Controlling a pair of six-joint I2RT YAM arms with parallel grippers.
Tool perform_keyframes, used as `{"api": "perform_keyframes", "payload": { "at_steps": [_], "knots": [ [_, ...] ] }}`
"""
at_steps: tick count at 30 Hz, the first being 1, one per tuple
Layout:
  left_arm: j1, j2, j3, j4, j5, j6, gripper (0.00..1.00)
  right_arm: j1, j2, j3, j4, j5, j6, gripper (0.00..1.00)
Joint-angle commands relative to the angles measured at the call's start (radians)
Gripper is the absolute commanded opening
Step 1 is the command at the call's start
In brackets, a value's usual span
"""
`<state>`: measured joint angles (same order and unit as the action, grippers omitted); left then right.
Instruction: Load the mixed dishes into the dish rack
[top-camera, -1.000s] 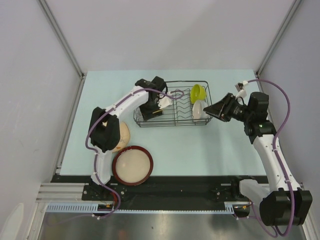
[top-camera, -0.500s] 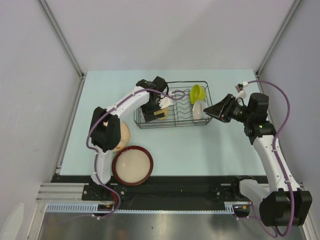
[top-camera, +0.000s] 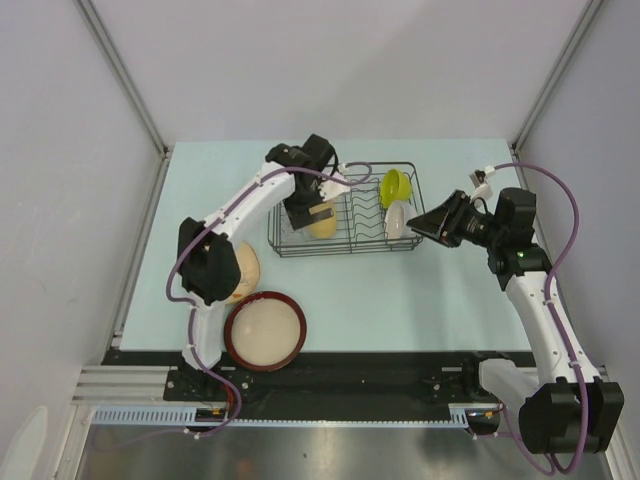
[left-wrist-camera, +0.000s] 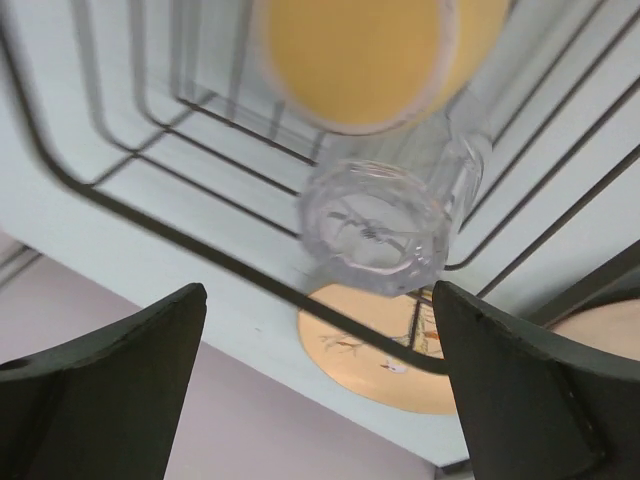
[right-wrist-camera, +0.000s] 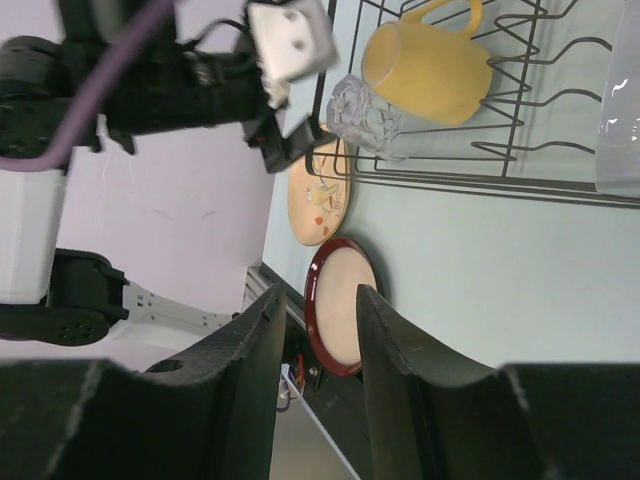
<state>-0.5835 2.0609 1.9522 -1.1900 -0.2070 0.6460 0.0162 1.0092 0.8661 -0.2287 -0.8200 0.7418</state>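
1 second earlier the left fingers (left-wrist-camera: 110, 390) were down inside the dish rack (top-camera: 345, 251) around the clear glass. They have since been raised and are now held spread wide above it, with nothing between them. The glass has therefore been let go and is judged to be loaded. It is seen in the left part of the rack, with the pale yellow mug just beside it. The mug is a smooth, unmarked yellow with a loop handle. Whether it has been set upright or on its side cannot be told for certain from these views.

At the right end of the rack the lime green bowl (top-camera: 395, 186) and the small pale bowl (top-camera: 396, 220) are already lodged among the wire loops. The right fingers (right-wrist-camera: 235, 385) are held just right of the rack, set slightly apart and gripping nothing.

2 pieces are left on the desk (top-camera: 420, 290). The beige floral-patterned plate (top-camera: 247, 270) lies near the left arm and is partly hidden by it. The dark-red-rimmed cream dish (top-camera: 265, 332) lies at the near edge. The task is judged to be about two-thirds done.
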Motion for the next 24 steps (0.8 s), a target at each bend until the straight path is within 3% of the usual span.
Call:
{"api": "perform_keyframes", "payload": {
  "at_steps": [1,4,13,24],
  "knots": [
    [-0.006,-0.082,0.207,-0.045,0.012,-0.008,1.00,-0.005,-0.023,-0.006,0.008,-0.013,-0.010,0.39],
    [-0.007,-0.074,0.297,-0.027,0.072,-0.040,1.00,-0.004,-0.023,-0.012,0.012,-0.013,-0.009,0.39],
    [-0.018,0.005,0.266,0.009,0.234,-0.134,1.00,-0.005,-0.021,-0.013,-0.008,-0.005,-0.022,0.39],
    [-0.018,0.099,0.238,0.073,0.273,-0.192,1.00,-0.010,-0.018,-0.015,-0.012,-0.005,-0.021,0.39]
  ]
}}
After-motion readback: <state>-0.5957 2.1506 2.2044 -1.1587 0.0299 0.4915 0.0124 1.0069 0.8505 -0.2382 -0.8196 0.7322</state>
